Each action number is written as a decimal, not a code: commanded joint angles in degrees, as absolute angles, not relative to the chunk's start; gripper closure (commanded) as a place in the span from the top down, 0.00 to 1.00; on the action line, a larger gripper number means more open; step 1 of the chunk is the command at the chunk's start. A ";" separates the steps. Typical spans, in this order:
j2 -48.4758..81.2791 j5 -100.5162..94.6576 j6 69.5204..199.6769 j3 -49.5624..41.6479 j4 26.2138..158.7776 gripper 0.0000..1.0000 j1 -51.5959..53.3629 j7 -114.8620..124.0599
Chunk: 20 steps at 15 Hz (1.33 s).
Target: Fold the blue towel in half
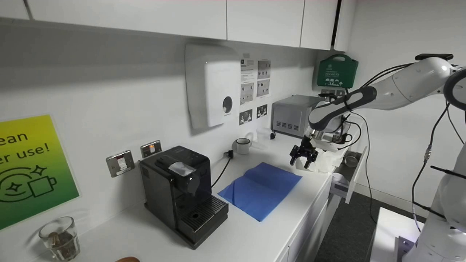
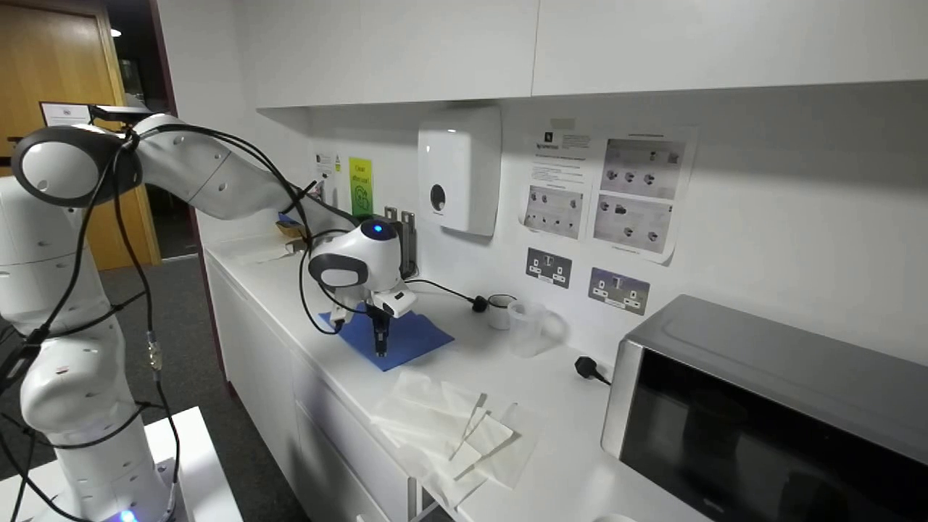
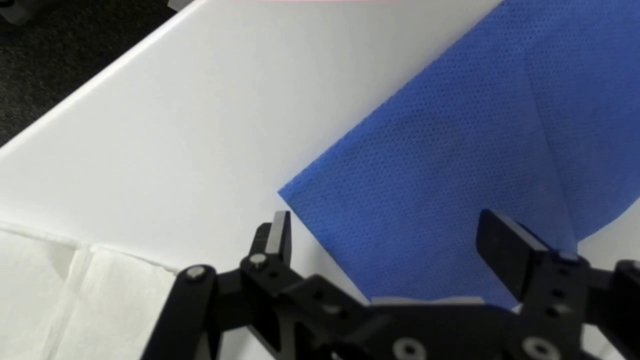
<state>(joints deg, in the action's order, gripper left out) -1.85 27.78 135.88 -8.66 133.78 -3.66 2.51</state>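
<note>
White wall cupboards [image 1: 127, 16] run above the jaws, and a long white desk [image 1: 247, 240] stretches beneath them. These jaws belong to a black gripper [image 3: 384, 222] on a white Panda arm [image 2: 225, 185]; they point down and stand wide apart. Below them lies the blue towel [image 1: 262, 191], spread out with light creases and reaching away from the jaws toward a black coffee machine [image 1: 184, 197]. In the wrist view one jaw overlaps the cloth while its partner shows just outside the edge, over bare white desk, and a corner of the fabric lies just ahead of that outer jaw. Whether either tip touches the towel cannot be told.

On the side of the jaws away from the towel, rumpled white paper sheets [image 2: 428, 399] carry thin flat pieces [image 2: 487, 435] too indistinct to name. Farther that way sits a silver microwave [image 2: 754, 406]. Toward the wall [image 1: 145, 91] from the jaws, a white mug [image 1: 243, 147] with a dark rim stands just beside a clear plastic jug [image 2: 525, 330]; higher up hangs a paper-towel dispenser [image 1: 214, 87]. Beyond the coffee machine, well apart from the jaws, stands a glass [image 1: 60, 240] with brown contents. Lower than the jaws, a pulled-out drawer [image 1: 356, 174] juts from under the desk. Higher than them hangs a green first aid kit [image 1: 338, 72].
</note>
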 commanded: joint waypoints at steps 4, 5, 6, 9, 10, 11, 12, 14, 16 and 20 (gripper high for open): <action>-1.93 33.39 135.21 -9.22 135.62 1.00 -6.01 -1.33; -1.69 35.75 134.41 -9.36 135.66 1.00 -6.09 -1.83; -1.37 37.69 133.75 -9.37 135.69 1.00 -6.23 -1.94; -1.01 41.74 133.01 -9.19 136.11 1.00 -6.52 -3.20; -0.65 42.13 133.24 -9.13 136.08 1.00 -6.57 -3.42; -0.34 42.34 133.36 -9.09 136.06 1.00 -6.60 -3.50; -0.01 42.31 133.36 -9.07 136.01 1.00 -6.63 -3.35; 0.63 41.99 133.66 -9.02 135.85 1.00 -6.67 -3.13; 1.37 41.63 134.75 -8.86 135.70 1.00 -6.64 -3.56; 2.81 41.03 136.50 -8.61 135.11 1.00 -6.57 -3.89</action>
<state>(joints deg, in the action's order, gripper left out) 1.71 40.46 135.38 -9.27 136.01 -5.63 -1.60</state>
